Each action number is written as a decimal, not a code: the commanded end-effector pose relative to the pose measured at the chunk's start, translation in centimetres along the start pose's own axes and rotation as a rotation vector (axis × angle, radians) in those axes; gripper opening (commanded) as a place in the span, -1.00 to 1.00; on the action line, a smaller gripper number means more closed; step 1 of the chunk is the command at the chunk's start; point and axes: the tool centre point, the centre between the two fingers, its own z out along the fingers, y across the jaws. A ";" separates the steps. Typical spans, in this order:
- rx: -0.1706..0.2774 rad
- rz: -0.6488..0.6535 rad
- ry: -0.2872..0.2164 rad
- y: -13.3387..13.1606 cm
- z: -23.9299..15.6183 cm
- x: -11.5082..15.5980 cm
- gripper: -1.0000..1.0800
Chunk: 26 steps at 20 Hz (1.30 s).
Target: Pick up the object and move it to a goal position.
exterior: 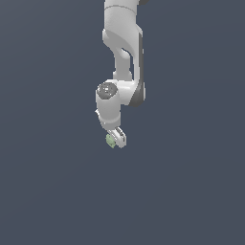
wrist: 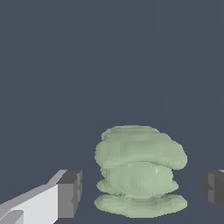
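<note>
The object is a pale green, lumpy blob of stacked rounded layers. It lies between my two dark finger pads, with a narrow gap on each side, and neither pad touches it. In the wrist view my gripper is open around it. In the exterior view the white arm hangs down from the top, and the gripper is low over the flat grey ground. The small green object peeks out at the fingertips on the exterior view's left. No goal marker shows.
Uniform dark grey-blue ground fills both views. Apart from the arm's white links reaching down from the top, there is nothing else in view.
</note>
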 end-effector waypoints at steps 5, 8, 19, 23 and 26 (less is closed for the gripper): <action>0.000 0.002 0.000 0.0 2.4 0.0 0.92; 0.000 0.002 0.000 0.0 2.6 0.0 0.92; 0.001 0.001 0.000 -0.1 2.6 0.0 -1.00; 0.001 0.001 0.000 -0.3 2.5 0.2 -1.00; 0.001 0.001 0.000 -0.6 2.5 0.6 -1.00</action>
